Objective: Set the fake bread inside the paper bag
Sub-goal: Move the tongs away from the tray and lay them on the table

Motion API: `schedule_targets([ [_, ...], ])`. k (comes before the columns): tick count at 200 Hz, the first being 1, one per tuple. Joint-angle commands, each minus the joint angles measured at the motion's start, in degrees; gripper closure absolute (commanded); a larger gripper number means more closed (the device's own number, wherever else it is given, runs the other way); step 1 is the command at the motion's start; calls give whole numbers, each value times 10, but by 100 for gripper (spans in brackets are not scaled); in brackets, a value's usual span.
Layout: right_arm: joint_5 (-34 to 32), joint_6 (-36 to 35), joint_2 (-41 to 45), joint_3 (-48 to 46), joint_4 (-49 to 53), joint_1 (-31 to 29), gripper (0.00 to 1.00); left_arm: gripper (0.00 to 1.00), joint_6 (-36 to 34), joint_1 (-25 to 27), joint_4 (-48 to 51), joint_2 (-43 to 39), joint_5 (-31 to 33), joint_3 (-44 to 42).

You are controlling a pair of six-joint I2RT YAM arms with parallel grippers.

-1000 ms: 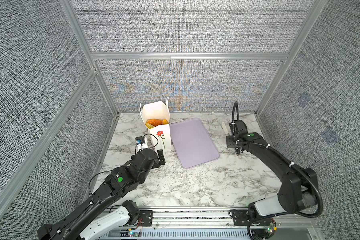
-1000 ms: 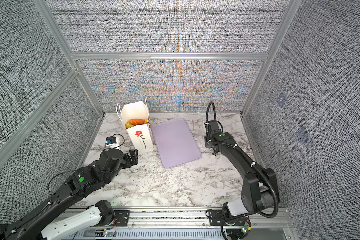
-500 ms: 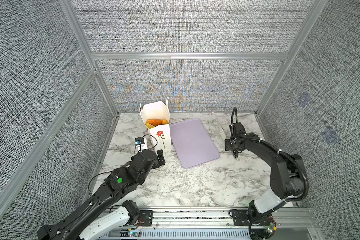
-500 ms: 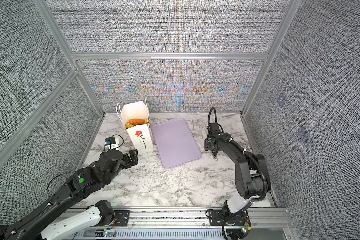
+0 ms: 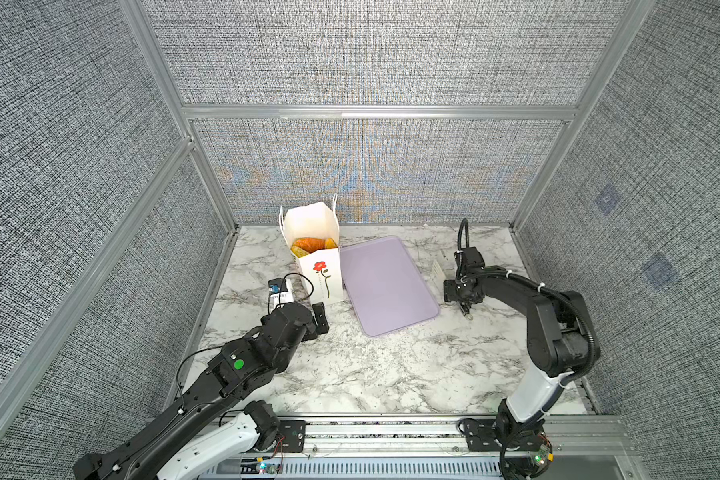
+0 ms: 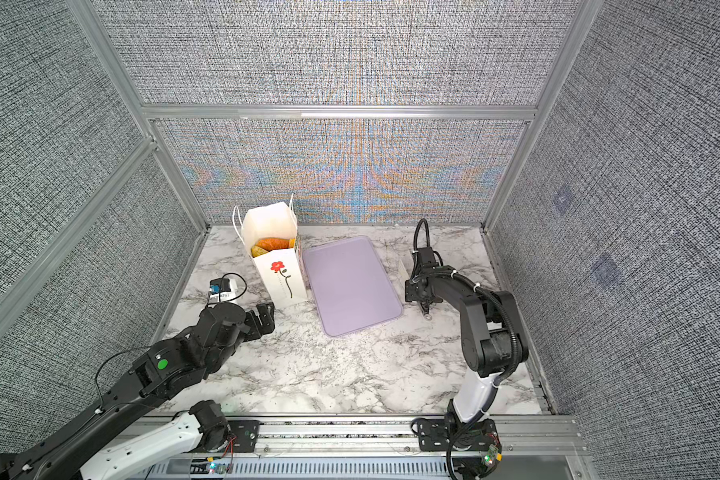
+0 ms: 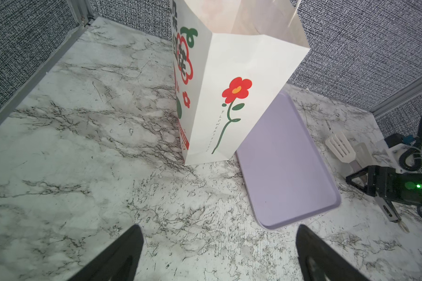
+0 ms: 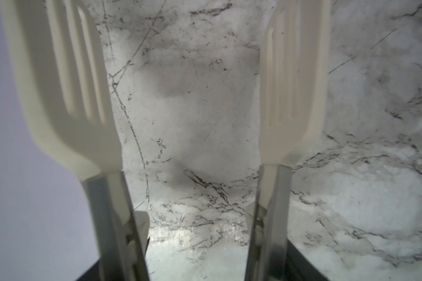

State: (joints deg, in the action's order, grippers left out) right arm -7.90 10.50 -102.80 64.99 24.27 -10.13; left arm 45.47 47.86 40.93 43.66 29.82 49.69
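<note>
Tray (image 5: 385, 286) bare. Bread (image 5: 308, 245) all in by the look of it, piled near mouth of paper bag (image 5: 323, 274), straight ahead of L pincer (image 7: 217, 228), close but not touching. Task prob approx done.

L pincer spread wide, empty, low over table (image 5: 350, 374). Prob parked there to steady bag against tipping, w/o crowding the mouth. Bag upright, open end up, for dropping loads in from above.

Tray just past bag from L pincer, right beside R pincer (image 7: 358, 178), touching neither. R pincer low, wrapped round tongs (image 8: 66, 97). Tong blades apart, nothing between, pointing fwd from pincer, close over table. Can't tell whether clamped on tongs or slack round them. Prob putting tongs down, w/ no bread outside bag to lift.
</note>
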Motion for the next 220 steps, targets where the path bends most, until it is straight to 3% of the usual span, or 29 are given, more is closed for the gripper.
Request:
schedule_targets([
  [1, -4, -6, -6, 1, -11, 2, 26, 1, 9, 0, 6, -3, 4, -3],
  [65, 1, -13, 2, -17, -14, 4, 21, 1, 8, 0, 3, 9, 0, -4],
  [103, 26, -25, 51, -66, -47, 4, 12, 1, 7, 0, -2, 13, -1, -2],
  [136, 18, -36, 122, -115, -96, 5, 12, 0, 8, 0, -2, 10, 8, 2],
  [183, -69, -96, 271, -265, -274, 8, 12, 1, 23, -3, 10, 6, 29, -19],
  [220, -95, -111, 345, -415, -521, 34, 7, 0, 18, -12, 21, 25, 53, -26],
])
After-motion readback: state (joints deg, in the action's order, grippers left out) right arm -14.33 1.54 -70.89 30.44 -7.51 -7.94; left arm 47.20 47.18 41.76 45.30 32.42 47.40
